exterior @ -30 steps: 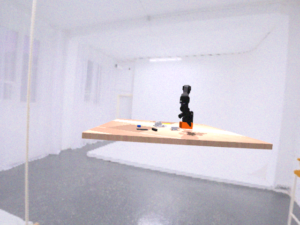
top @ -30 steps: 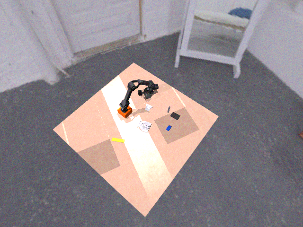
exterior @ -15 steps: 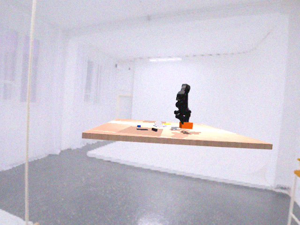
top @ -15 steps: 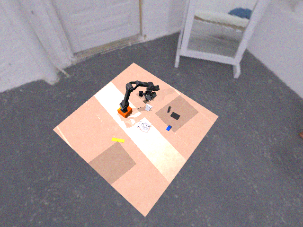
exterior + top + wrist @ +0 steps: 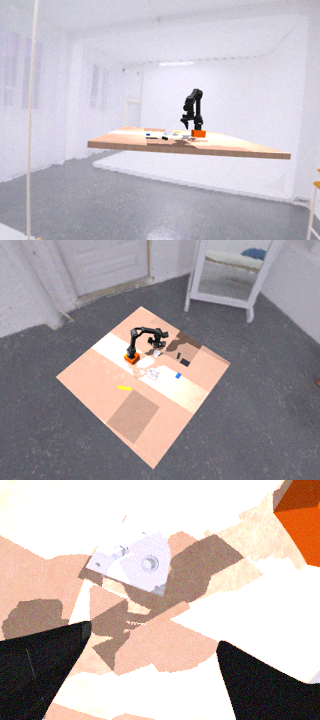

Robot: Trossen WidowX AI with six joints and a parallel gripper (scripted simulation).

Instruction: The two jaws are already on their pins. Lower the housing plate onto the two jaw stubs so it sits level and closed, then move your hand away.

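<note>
The pale housing plate point(image 5: 156, 353) point(image 5: 186, 136) point(image 5: 137, 567) lies on the table near the arm's base. Two round holes show in it in the wrist view, and its left part is washed out by bright light. The pale assembly point(image 5: 152, 373) point(image 5: 168, 132) with the jaws lies apart from the plate; its jaws, pins and stubs are too small to tell apart. My gripper point(image 5: 156, 345) point(image 5: 187, 128) point(image 5: 155, 638) is open and empty. It hangs above the table near the housing plate, which shows beyond the fingertips in the wrist view.
A yellow bar point(image 5: 124, 388), a blue block point(image 5: 178, 375) point(image 5: 147, 134), a flat black square point(image 5: 185, 362) point(image 5: 151, 138) and a small black block point(image 5: 178, 355) point(image 5: 164, 138) lie on the table. The orange base point(image 5: 132, 358) point(image 5: 198, 133) point(image 5: 302, 525) stands beside the housing plate. Shadows and glare cross the table.
</note>
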